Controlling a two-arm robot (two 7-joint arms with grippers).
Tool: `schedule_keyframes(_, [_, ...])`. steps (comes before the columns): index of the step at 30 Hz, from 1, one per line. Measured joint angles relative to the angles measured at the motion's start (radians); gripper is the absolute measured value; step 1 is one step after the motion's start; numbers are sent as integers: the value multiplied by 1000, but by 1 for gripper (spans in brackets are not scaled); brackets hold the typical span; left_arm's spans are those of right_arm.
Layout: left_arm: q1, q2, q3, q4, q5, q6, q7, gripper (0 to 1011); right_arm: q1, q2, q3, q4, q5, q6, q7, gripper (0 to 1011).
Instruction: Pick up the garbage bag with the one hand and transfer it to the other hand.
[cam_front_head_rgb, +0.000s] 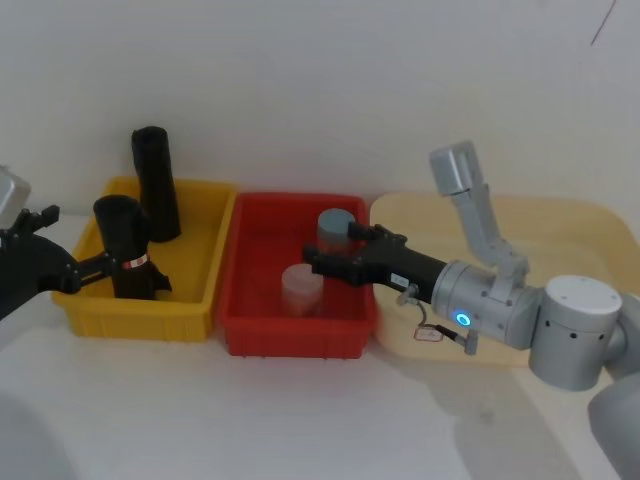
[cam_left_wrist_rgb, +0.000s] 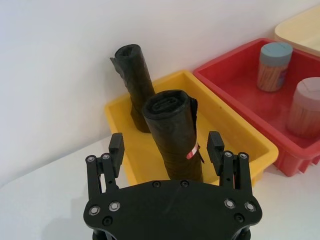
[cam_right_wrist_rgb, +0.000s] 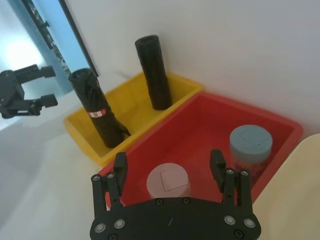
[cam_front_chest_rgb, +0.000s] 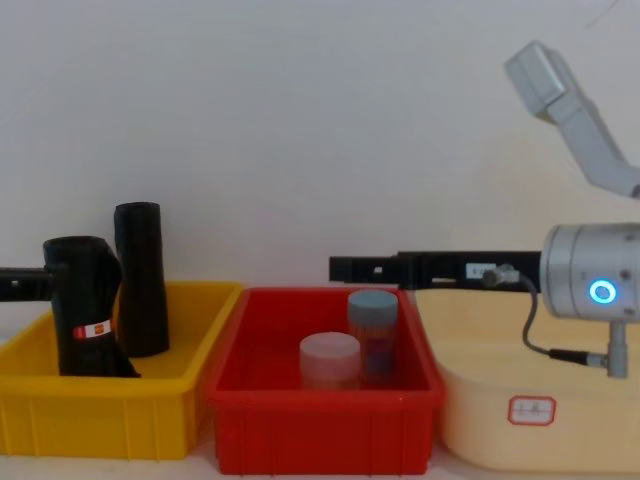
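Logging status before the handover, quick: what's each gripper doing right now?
Left gripper: open, fingers just short of the garbage bag.
Right gripper: open, empty, over the red bin.

Bright, even light leaves only soft shadows on the white table (cam_front_head_rgb: 300, 420), while the window (cam_right_wrist_rgb: 22, 50) glares

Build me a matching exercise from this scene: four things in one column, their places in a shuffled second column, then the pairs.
1. garbage bag
2. plain black roll
3. blue-lidded jar
4. right gripper

A. open, above the red bin
B. back of the yellow bin
C. standing inside the red bin
D. just ahead of the open fingers of the left gripper

Pairs: 1-D, 2-B, 3-C, 4-A
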Motion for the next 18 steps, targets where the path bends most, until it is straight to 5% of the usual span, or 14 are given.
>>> schedule_keyframes(18, [-59,-51,3,112,12,-47,-14,1001,59,-15,-56,83,-13,20,16,1001])
